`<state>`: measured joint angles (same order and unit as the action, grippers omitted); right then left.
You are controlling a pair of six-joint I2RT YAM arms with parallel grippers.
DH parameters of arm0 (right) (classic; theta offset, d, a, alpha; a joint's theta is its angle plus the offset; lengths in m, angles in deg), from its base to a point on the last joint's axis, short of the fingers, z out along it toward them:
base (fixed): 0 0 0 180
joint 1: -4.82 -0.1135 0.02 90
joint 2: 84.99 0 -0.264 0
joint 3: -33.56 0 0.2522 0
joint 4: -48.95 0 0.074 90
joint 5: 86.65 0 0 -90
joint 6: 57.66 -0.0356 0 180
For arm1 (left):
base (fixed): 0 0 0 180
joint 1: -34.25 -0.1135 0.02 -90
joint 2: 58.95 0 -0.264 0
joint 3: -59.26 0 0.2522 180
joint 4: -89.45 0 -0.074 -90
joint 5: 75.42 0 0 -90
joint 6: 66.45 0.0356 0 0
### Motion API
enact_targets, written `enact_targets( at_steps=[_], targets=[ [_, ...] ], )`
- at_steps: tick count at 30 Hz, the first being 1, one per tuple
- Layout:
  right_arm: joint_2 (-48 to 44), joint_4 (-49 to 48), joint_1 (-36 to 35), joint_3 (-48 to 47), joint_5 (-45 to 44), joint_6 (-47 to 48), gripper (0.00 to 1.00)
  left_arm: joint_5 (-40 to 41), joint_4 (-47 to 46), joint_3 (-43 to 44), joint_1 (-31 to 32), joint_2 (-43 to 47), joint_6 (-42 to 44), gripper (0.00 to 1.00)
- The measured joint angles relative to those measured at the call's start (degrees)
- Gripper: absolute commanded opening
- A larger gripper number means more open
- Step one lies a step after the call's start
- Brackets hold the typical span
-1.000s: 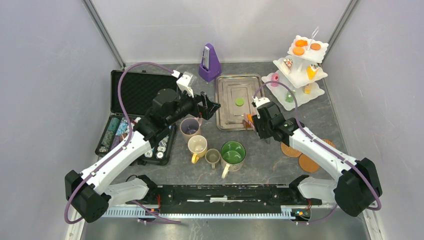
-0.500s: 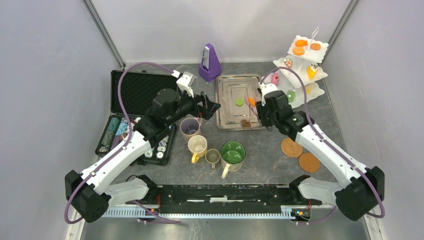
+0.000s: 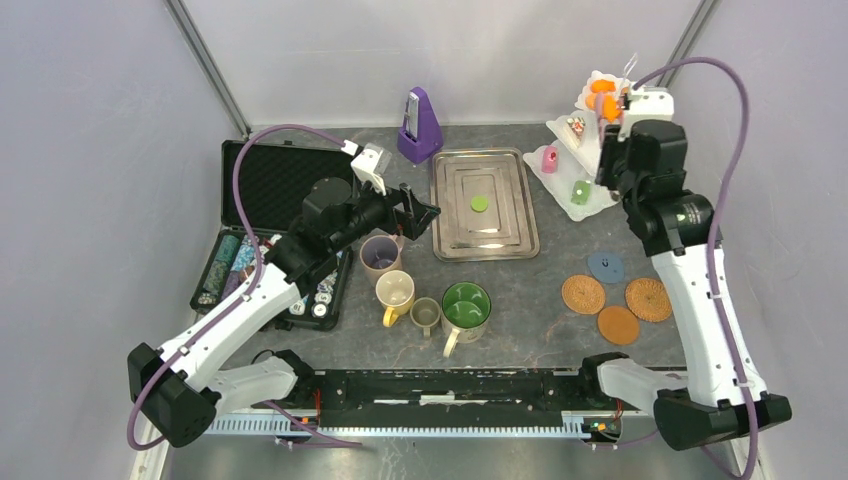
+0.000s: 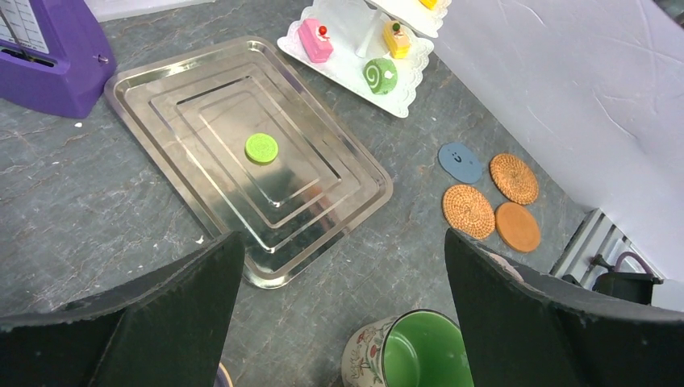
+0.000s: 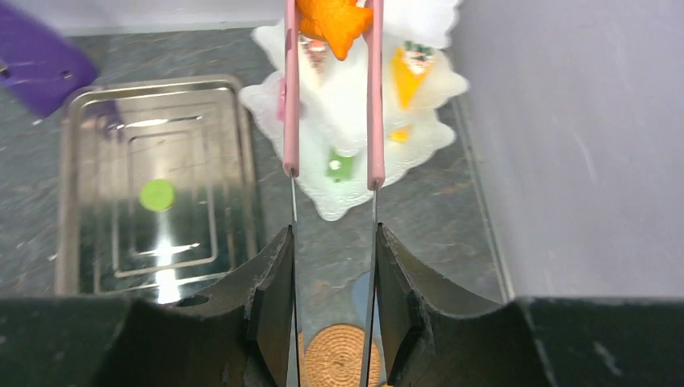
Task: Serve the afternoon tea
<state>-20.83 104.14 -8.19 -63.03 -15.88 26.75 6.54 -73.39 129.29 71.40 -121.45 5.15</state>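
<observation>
Hovering wide open and empty, the left gripper [image 3: 418, 212] sits beside the tray [image 3: 450, 240], where a green pastry [image 3: 479, 203] lies. Further right, the right gripper [image 5: 332, 238] squeezes thin tongs [image 5: 291, 105] whose pink tips pinch a small orange pastry [image 5: 332, 20] above the white stand [image 5: 419, 133]; light and probably slick, it wants gentle pressure across its middle

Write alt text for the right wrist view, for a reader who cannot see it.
Black fingers squeeze pink-tipped tongs that pinch an orange pastry above a white tiered stand. A steel tray holding one green disc lies left.
</observation>
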Motion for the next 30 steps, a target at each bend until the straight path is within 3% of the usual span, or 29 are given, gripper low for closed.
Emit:
enact_targets(
  at_steps=[5,8,14,20,24,30],
  targets=[
    [1.25,1.31,9.07,-2.58,2.34,0.59,0.06,-0.02,-0.02,0.00,0.00,0.42,0.00,0.99],
    [2.60,1.03,17.29,-2.58,7.67,0.46,0.06,-0.04,0.00,0.00,0.00,0.44,0.00,0.99],
    [7.41,-0.31,26.53,-2.60,18.08,-0.37,0.05,-0.04,-0.02,0.00,0.00,0.74,0.00,0.99],
    [9.18,-0.37,29.59,-3.17,23.71,-0.79,0.06,-0.28,-0.07,0.00,0.00,1.09,0.00,0.99],
    [4.57,-2.78,29.64,2.36,24.57,-1.22,0.07,-1.16,-0.04,0.02,0.00,1.09,-0.02,0.99],
    [-3.39,-3.61,29.57,10.49,14.60,-1.97,0.02,-1.36,-0.07,0.02,0.00,1.09,-0.04,0.99]
  ],
)
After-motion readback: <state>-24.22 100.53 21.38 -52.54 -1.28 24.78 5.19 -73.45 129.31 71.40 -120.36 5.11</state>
